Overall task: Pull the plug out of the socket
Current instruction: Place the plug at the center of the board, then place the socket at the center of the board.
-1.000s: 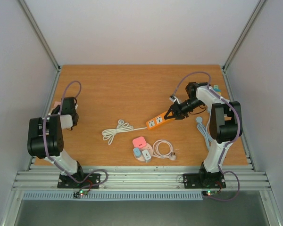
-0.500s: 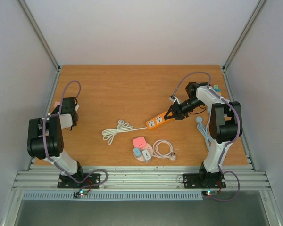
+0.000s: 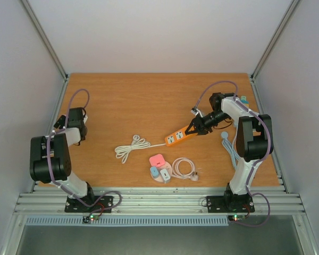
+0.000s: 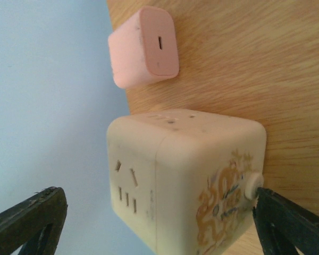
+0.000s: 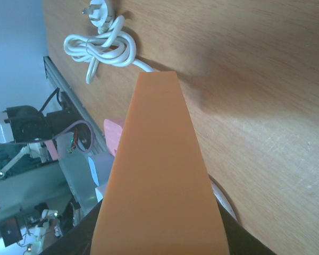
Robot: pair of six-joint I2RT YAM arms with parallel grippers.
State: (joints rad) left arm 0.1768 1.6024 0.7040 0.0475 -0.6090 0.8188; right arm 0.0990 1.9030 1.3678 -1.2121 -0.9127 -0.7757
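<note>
On wooden table (image 3: 149,95), pale walls (image 3: 159,32) around: left jaws gaping, right jaws grasping orange strip (image 3: 176,136).

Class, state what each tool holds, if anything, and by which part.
Right tool: orange power strip, by its end opposite the cable. Left tool: nothing, open around the cube socket.

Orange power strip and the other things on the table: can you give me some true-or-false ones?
1. The right fingers are holding the orange power strip. True.
2. The left fingers are squeezed shut on the cream cube socket. False: they stand wide open on either side of it.
3. The pink charger is plugged into the cube. False: it lies apart from it on the table.
4. The white cord is bundled up. True.
</note>
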